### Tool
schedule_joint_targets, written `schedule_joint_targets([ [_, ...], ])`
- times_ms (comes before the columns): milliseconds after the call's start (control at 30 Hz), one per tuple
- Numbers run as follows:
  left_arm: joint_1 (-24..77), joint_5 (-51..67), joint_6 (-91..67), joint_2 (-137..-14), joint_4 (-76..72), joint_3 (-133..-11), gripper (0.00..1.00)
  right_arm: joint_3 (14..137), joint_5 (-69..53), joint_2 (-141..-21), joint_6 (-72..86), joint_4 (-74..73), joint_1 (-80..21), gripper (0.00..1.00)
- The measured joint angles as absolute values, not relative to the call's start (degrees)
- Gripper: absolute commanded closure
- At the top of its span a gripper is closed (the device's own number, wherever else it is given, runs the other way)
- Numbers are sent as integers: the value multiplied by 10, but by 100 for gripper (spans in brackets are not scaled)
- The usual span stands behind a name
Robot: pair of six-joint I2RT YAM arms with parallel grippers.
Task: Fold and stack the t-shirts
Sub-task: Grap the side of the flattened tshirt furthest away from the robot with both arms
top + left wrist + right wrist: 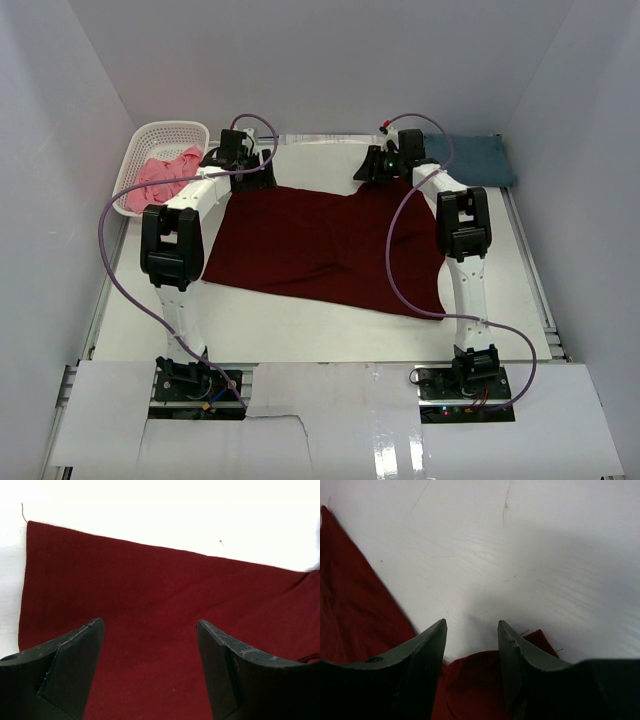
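Not far along yet. Slate-blue t-shirt folded small and set at the far right corner of the counter, so most likely done. Big maroon t-shirt spread flat in the middle, not folded at all. Pink t-shirt crumpled in the white basket at the far left corner, not touched. Leaves two to fold, then all three to stack.

Left tool: wide open, holds nothing, hangs over the far left part of the maroon cloth. Right tool: about half open, holds nothing in plain sight, sits at the far right edge of the same cloth, with a little bump of red cloth just under the gap between its fingers. Looks ready to pinch that edge, but hard to be sure.

Top view: shows all three shirts, the basket and both arms at once, but too small to judge the gap of either tool. Left wrist view: shows the open fingers and a straight edge of the maroon cloth, smooth on the white counter. Right wrist view: shows the bump of cloth by the fingers and bare counter past it. No blue or pink shirt in either wrist view.
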State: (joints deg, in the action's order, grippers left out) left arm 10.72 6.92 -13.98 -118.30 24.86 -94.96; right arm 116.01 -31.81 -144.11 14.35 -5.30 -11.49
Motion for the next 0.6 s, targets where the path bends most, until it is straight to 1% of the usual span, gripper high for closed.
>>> schedule_joint_targets([
  [100, 107, 72, -140, -1183, 248, -947, 15, 1122, -299, -1422, 127, -42, -124, 47],
  [333, 107, 98, -142, -1183, 241, -942, 15, 1084, -234, -1369, 78, -73, -129, 48],
  [500, 108, 145, -142, -1181, 229, -941, 16, 991, -211, -1294, 59, -55, -129, 48],
  [600, 110, 190, -145, -1179, 213, -941, 16, 961, -196, -1264, 49, -49, -129, 47],
])
